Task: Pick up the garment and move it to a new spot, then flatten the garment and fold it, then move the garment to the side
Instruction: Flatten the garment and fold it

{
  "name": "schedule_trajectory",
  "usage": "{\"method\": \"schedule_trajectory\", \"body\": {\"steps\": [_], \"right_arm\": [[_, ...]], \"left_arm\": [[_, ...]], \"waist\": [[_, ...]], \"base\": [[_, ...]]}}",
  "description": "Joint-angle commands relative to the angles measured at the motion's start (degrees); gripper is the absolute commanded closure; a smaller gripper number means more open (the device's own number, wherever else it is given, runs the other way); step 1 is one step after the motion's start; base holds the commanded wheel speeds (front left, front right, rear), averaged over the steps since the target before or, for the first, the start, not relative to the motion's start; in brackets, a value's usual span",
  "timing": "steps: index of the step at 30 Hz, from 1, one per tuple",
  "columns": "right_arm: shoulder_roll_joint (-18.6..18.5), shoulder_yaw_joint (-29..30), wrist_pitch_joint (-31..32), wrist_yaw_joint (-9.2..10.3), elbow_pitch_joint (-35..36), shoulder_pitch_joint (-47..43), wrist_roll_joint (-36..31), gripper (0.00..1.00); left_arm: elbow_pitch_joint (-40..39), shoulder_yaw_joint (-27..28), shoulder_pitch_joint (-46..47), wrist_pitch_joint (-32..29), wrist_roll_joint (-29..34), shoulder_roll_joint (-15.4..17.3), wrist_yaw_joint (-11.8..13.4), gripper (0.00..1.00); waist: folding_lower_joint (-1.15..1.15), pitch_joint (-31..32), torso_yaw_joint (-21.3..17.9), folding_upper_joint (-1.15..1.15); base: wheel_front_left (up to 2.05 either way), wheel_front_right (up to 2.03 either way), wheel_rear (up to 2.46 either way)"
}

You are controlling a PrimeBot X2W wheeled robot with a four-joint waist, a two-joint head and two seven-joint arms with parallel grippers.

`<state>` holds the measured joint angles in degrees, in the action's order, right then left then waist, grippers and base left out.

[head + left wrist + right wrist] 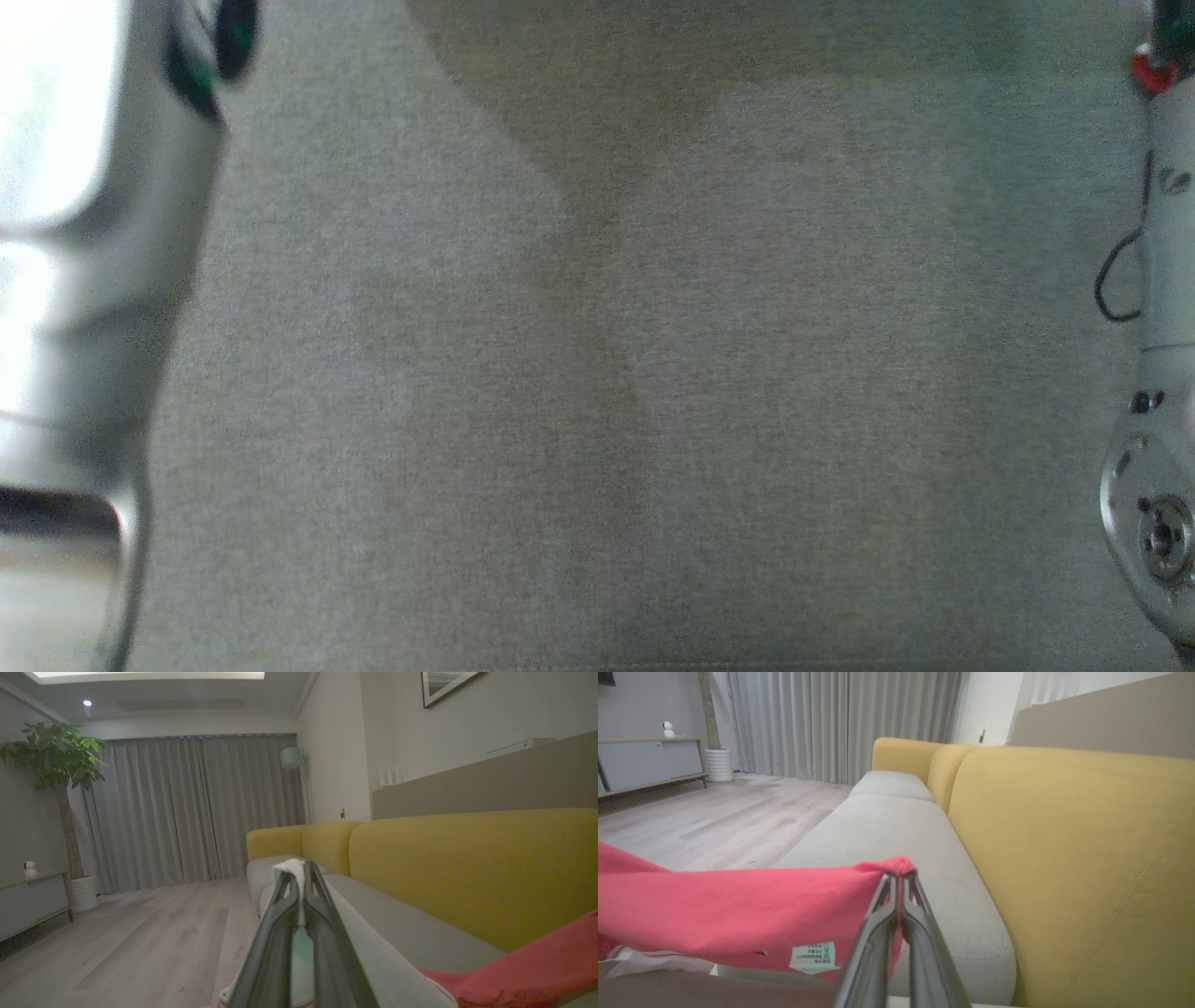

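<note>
In the head view, the grey sofa seat [607, 373] spreads across the middle. The pale left forearm [84, 280] rises blurred along one side and the right forearm [1167, 280] along the other. A scrap of red shows near the top of the right arm, too small to identify.

In the left wrist view, the left gripper [300, 872] is pinched tight on a pale fold of the garment [528, 970]. That fold runs down beside the fingers and joins the red cloth at the lower corner. The yellow backrest [467, 868] stands behind it.

In the right wrist view, the right gripper [900, 879] is clamped on the red hem. The garment stretches away from it above the seat, its care label [812, 956] facing the camera. The wooden floor [714, 816] lies just past the seat's front edge.

Both holds look thin, only a little cloth between the tips. If the arms pull apart too hard, one corner could slip free and the garment collapse. If it is laid down unevenly it may bunch, and if set too near the front edge it may slide to the floor.
</note>
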<state>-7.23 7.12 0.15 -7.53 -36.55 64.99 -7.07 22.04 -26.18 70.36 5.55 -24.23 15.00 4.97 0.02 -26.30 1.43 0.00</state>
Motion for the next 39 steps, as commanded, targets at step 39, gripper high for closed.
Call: {"method": "schedule_trajectory", "body": {"steps": [39], "right_arm": [[4.00, 1.21, 16.65, 0.04, 50.06, -71.04, 16.10, 1.00]], "left_arm": [[-44.14, 0.73, -73.27, 2.23, -10.49, 12.17, 13.63, 1.00]], "waist": [[-0.02, 21.60, 1.84, 0.00]], "base": [[0.00, 0.00, 0.00]]}}
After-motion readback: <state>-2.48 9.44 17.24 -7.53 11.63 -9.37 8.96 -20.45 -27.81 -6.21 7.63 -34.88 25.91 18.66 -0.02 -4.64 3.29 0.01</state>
